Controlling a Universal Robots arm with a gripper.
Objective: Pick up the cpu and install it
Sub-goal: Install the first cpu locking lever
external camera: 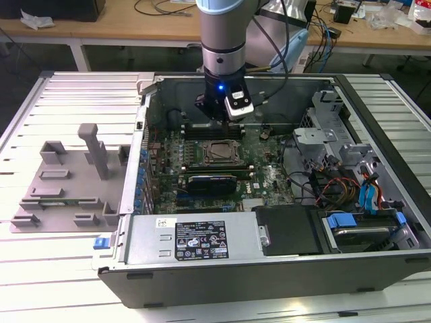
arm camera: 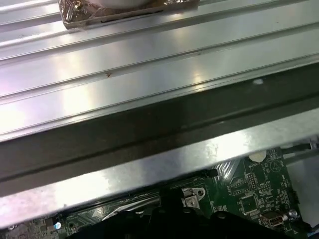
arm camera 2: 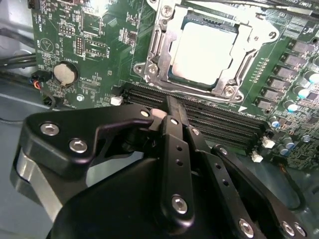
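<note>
the arm hangs inside the open computer case [external camera: 377,269], and the gripper [external camera: 217,116] sits just behind the socket frame [external camera: 220,153], over the row of black memory slots [arm camera 2: 209,117]. in the second wrist view the cpu [arm camera 2: 202,50] lies flat inside that frame, its pale metal top catching the light, the steel bracket [arm camera 2: 162,50] framing it on all sides. so by the look of it the chip is already seated in the socket rather than carried.

the gripper [arm camera 2: 169,112] in that view shows its black fingers [arm camera 2: 173,149] drawn together to a thin line, with no gap i can make out and nothing between them. i'd call the jaws pinched together on nothing.

if the step in hand is finishing the install, the thing to watch is squareness. the chip should lie level in the frame with no corner riding up; from here it looks even, though i can't judge the far corner for sure. any push should go straight down and light, never sideways, since the contacts under the chip would bend easily. the fingertips are close to the memory slots beside the socket frame, so a careless sweep could clip them or the small parts on the green motherboard [arm camera 2: 99,45] near the frame.

the long black card [external camera: 212,182] lies just in front of the socket frame, untouched. outside the case, a grey parts tray [external camera: 67,195] sits on the slatted table [external camera: 54,282], well apart from the socket.
</note>
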